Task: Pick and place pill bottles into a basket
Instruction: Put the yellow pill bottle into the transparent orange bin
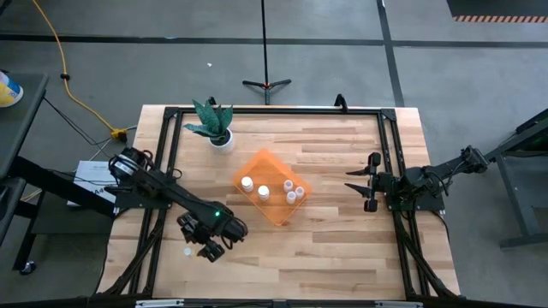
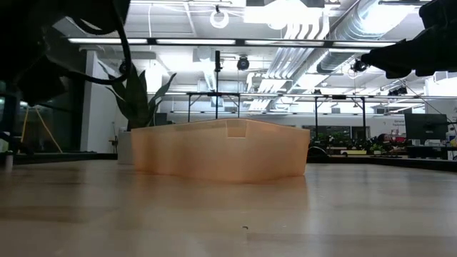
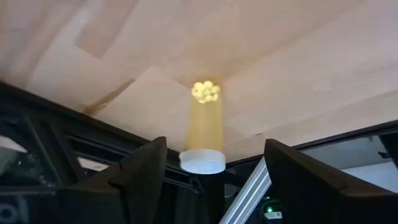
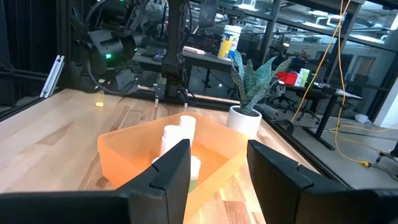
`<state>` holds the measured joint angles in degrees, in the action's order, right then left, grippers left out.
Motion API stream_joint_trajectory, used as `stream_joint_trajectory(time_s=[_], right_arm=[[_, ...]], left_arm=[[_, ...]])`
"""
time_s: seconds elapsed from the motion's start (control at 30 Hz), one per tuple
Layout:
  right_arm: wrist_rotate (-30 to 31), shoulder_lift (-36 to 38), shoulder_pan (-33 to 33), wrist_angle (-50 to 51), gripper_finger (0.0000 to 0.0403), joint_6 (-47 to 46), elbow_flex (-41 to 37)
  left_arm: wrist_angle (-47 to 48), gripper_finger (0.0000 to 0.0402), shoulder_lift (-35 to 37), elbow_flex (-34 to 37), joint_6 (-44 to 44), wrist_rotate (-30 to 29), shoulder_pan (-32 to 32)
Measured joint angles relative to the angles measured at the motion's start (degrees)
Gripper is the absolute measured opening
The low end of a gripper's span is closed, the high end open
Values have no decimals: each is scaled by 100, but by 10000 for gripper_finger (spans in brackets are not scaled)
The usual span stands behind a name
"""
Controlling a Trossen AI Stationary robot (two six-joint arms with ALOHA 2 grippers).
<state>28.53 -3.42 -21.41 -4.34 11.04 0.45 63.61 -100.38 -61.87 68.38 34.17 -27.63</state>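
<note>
The orange basket sits at the table's middle and holds several white-capped pill bottles; they also show in the right wrist view. One more bottle stands alone on the table near the near left corner. In the left wrist view its white cap faces me, above a yellowish body. My left gripper is open just right of this bottle, its fingers above the table and not yet around it. My right gripper is open and empty, right of the basket.
A white pot with green leaves stands at the far left, behind the basket. A black frame runs along the table's edges. Bare wood lies between the basket and the near edge.
</note>
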Motion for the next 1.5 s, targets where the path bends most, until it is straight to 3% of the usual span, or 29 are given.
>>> stream_joint_trajectory(time_s=[0.33, 0.7, 1.2, 1.5], right_arm=[[1, 1, 0, 0, 149, -49, 0], [0, 2, 0, 0, 149, -49, -2], [2, 1, 0, 0, 149, -49, 0], [2, 0, 0, 0, 149, -49, -2]], left_arm=[[-107, 304, 0, 61, 4, -8, -174], [-123, 272, 0, 61, -72, 214, -169], [-526, 267, 2, 612, 71, 382, -167], [-533, 228, 2, 612, 44, 401, -167]])
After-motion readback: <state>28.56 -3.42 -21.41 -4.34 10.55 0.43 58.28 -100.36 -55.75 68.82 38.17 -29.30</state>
